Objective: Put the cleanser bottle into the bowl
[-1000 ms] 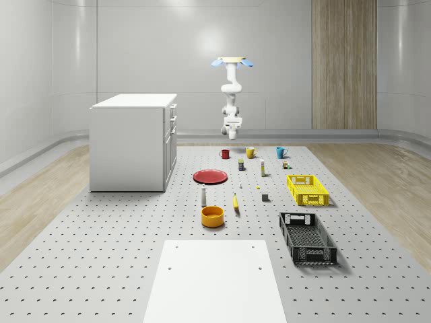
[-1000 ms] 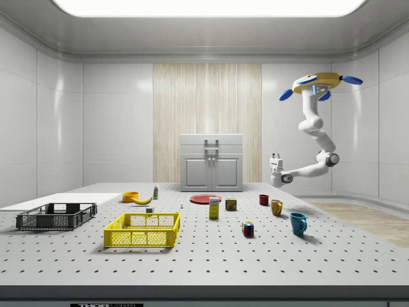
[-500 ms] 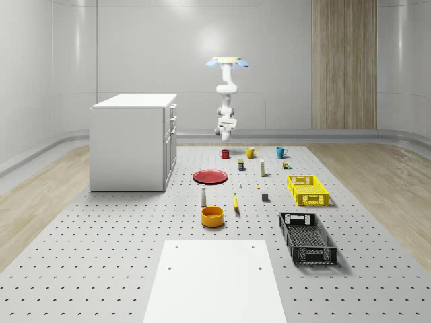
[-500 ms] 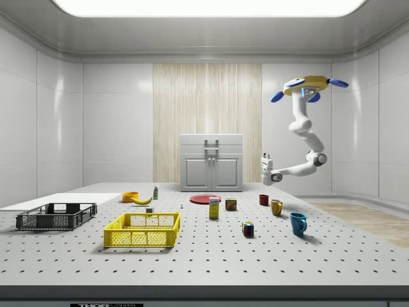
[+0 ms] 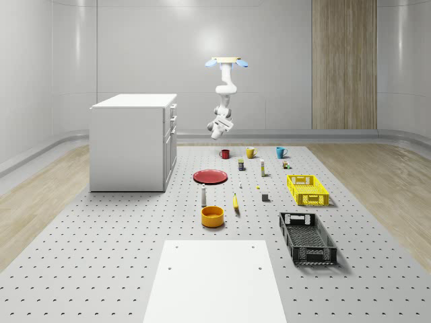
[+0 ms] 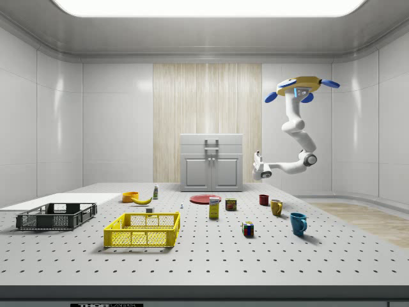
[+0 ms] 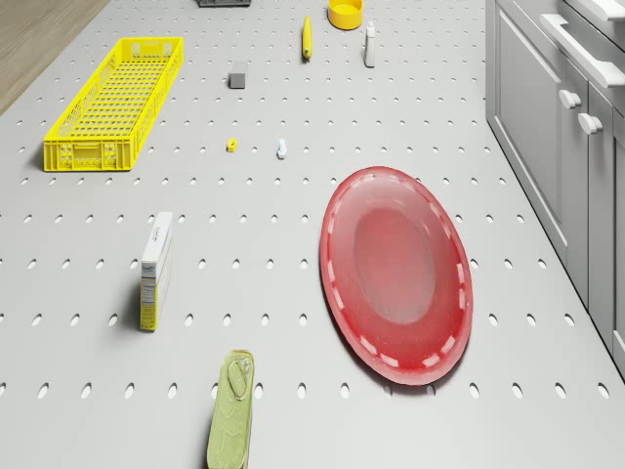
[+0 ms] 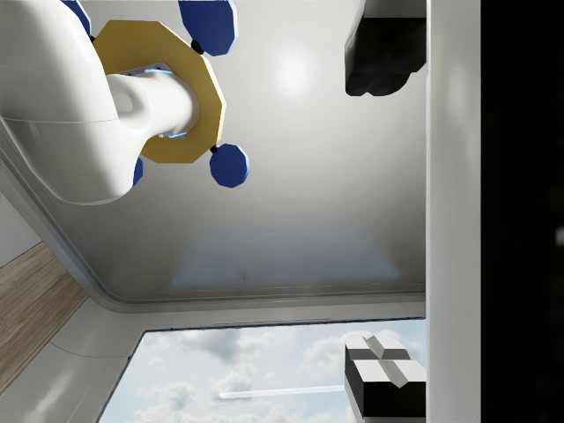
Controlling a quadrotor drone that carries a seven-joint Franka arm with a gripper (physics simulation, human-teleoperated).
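The cleanser bottle [image 5: 203, 195] [image 6: 155, 192] [image 7: 369, 46] is small and white and stands upright on the perforated table. Just nearer the camera in the whole-scene view sits the orange bowl [image 5: 212, 216] [image 6: 130, 196] [image 7: 345, 13], a short gap away. The drone [image 5: 225, 62] [image 6: 300, 86] hovers high above the table's far end, beyond the red plate. Its arm hangs down and bends, carrying the gripper [image 5: 214, 130] [image 6: 257, 167] [image 8: 383, 220] far above and well behind the bottle. In the wrist view the fingers [image 8: 379, 62] stand wide apart, open and empty, pointing at the ceiling.
A white cabinet [image 5: 133, 141] stands at the whole-scene view's left. A red plate [image 5: 210, 176] [image 7: 395, 274], banana [image 5: 236, 202], three mugs [image 5: 250, 153], small boxes, a yellow crate [image 5: 307, 190] and a black crate [image 5: 307, 237] lie on the table. A white board [image 5: 215, 282] lies in front.
The drone and arm have shifted toward the whole-scene view's left and the side view's left. The gripper still points upward but has tilted sideways and has risen slightly.
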